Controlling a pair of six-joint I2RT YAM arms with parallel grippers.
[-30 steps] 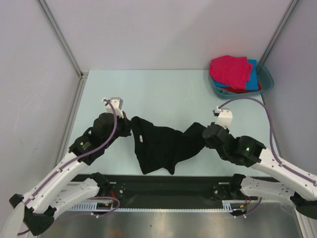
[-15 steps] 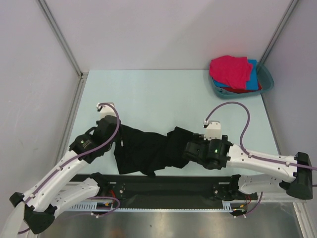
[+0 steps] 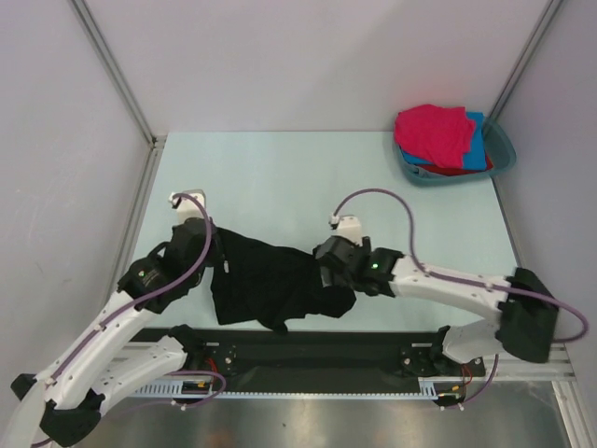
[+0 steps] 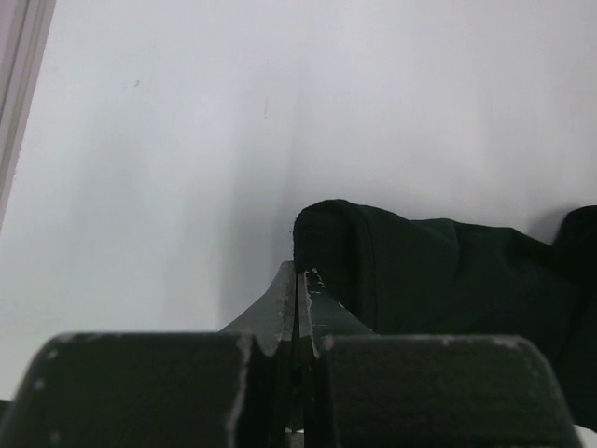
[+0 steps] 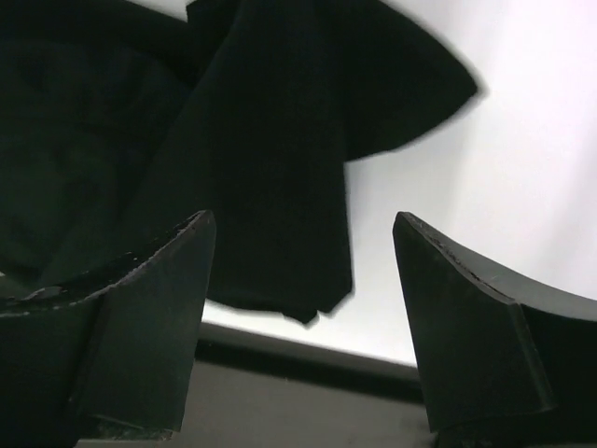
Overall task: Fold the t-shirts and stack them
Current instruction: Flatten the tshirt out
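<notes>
Walls of pale grey panel boxed the light surface (image 3: 280,177) on 3 sides. A teal basin (image 3: 506,154) sat in its far right corner, well apart from both arms. Inside the basin a magenta-pink t-shirt (image 3: 434,131) lay on top of a bright blue t-shirt (image 3: 478,149), with a strip of a red t-shirt (image 3: 459,170) showing under them. A black rail (image 3: 373,347) ran along the near edge. Nothing stood between the arms and the black t-shirt (image 3: 270,289), which lay crumpled on the surface near that edge, between the 2 claws. Its long axis ran left to right, roughly along the rail, with 1 loose corner pointing toward the near edge. The left claw (image 4: 298,280) was pinched fully shut on the shirt's left end, the rolled hem meeting its fingertips. The right claw (image 5: 300,224) hung over the shirt's right end with its jaws spread wide, gripping nothing; black cloth lay below the gap.
</notes>
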